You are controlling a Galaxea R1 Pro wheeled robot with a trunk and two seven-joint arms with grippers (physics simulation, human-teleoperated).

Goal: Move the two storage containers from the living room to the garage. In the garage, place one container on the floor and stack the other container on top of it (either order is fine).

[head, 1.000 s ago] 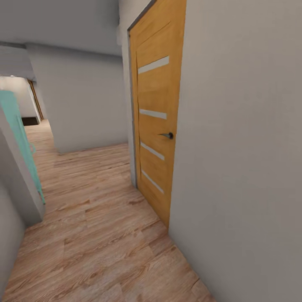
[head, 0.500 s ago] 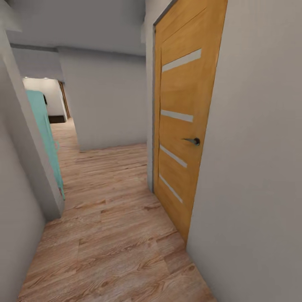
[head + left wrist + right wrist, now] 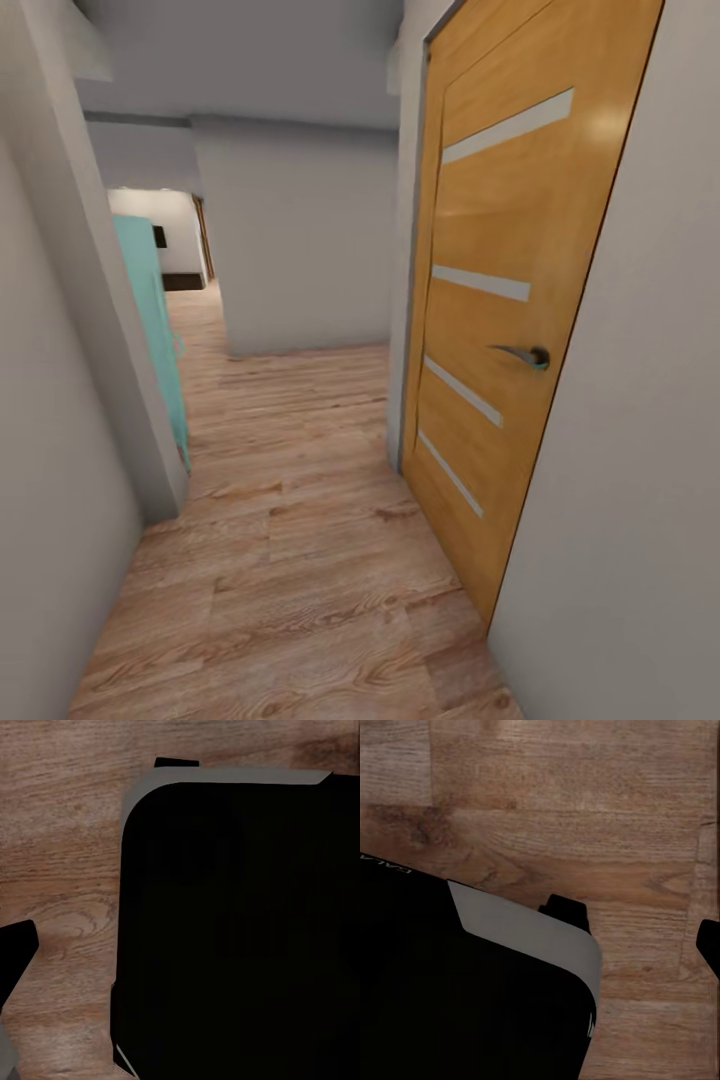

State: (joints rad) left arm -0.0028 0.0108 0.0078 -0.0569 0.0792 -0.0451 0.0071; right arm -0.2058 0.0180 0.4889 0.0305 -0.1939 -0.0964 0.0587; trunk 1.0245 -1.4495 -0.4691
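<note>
No red-orange storage container is in view, and neither is the garage. I am in a narrow hallway with a light wood plank floor (image 3: 290, 560). In the left wrist view one dark fingertip (image 3: 13, 952) shows at the picture's edge over the planks, beside my black base (image 3: 240, 930). In the right wrist view one dark fingertip (image 3: 711, 945) shows at the edge, above the floor and apart from the base (image 3: 457, 997). Neither finger gap can be seen, and nothing shows in either gripper.
A closed orange wooden door (image 3: 510, 300) with a dark lever handle (image 3: 525, 355) lies close on the right. A grey wall (image 3: 60, 420) bounds the left, with a teal object (image 3: 155, 320) behind its corner. Ahead, a grey wall block (image 3: 300, 240) splits the corridor, which continues at the far left (image 3: 195, 290).
The whole head view has shifted: the door, the walls and the teal object have slid right, so the camera has mainly turned left.
</note>
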